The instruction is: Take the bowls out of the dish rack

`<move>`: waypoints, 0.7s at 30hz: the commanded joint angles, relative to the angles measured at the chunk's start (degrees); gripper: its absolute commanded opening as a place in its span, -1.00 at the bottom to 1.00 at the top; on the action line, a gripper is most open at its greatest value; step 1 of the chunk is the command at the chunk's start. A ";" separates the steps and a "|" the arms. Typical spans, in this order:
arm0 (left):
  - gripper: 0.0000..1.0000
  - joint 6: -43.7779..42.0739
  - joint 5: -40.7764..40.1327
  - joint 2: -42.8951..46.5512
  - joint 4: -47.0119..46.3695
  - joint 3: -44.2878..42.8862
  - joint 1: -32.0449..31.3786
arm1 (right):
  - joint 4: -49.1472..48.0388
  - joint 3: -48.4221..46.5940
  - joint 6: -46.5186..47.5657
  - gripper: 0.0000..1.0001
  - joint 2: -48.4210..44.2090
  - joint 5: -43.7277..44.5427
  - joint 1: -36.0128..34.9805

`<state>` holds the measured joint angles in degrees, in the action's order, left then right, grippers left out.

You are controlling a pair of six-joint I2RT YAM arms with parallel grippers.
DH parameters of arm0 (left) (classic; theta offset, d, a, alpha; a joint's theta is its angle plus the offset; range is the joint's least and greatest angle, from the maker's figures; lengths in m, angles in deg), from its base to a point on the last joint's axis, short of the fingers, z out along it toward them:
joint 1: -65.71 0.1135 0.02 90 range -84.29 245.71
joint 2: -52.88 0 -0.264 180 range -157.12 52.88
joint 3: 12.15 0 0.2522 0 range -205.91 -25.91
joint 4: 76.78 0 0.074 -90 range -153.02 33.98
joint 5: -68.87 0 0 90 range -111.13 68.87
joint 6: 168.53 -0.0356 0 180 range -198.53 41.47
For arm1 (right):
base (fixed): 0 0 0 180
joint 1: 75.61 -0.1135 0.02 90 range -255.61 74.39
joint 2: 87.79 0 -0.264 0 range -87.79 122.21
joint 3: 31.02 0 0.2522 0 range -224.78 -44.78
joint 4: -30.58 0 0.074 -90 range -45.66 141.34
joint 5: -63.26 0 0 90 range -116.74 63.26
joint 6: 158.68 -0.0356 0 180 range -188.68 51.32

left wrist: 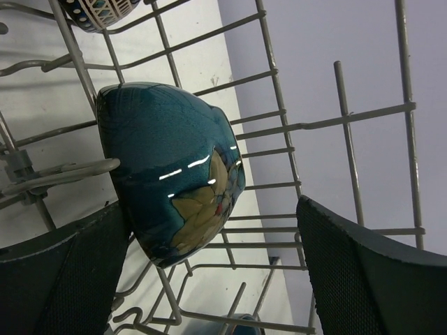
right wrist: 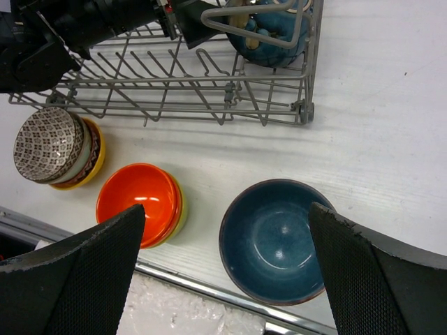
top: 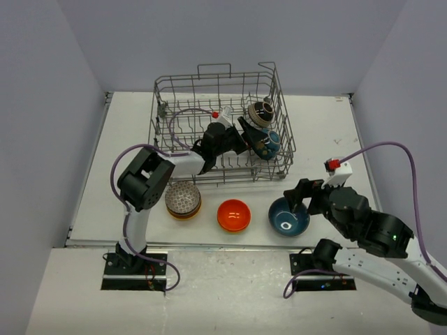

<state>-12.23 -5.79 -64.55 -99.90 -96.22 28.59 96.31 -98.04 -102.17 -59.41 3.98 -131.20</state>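
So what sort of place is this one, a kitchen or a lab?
Most likely a robotics test cell, not a kitchen: a white table boxed in by plain walls, the left arm and right arm mounted at its near edge, a wire dish rack as prop.

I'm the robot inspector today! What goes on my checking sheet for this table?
Surface: white table, no spills seen.
Job's things: grey wire dish rack holds a dark teal flowered ceramic bowl and a black-and-cream bowl; a patterned bowl stack, an orange bowl and a blue bowl sit on the table.
Clutter: nothing seen.
Grippers: left gripper open around the teal bowl; right gripper open above the blue bowl.
Cables: purple cables loop from both arms.
Surroundings: plain grey walls.
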 commanded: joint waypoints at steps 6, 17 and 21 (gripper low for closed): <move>0.80 2.16 4.09 -0.26 -12.42 1.31 0.39 | -0.02 -1.77 0.89 0.98 2.12 1.01 -0.31; 0.38 4.27 6.46 -3.42 -16.03 -1.15 0.12 | -0.28 -2.03 1.59 0.98 2.29 0.57 -0.31; 0.31 3.92 6.64 -4.39 -15.33 -2.55 0.03 | -0.37 -2.03 1.59 0.98 2.64 0.48 -0.31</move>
<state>-8.75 -1.18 -66.73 -110.26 -96.70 29.18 96.39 -98.06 -101.28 -57.77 3.78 -131.20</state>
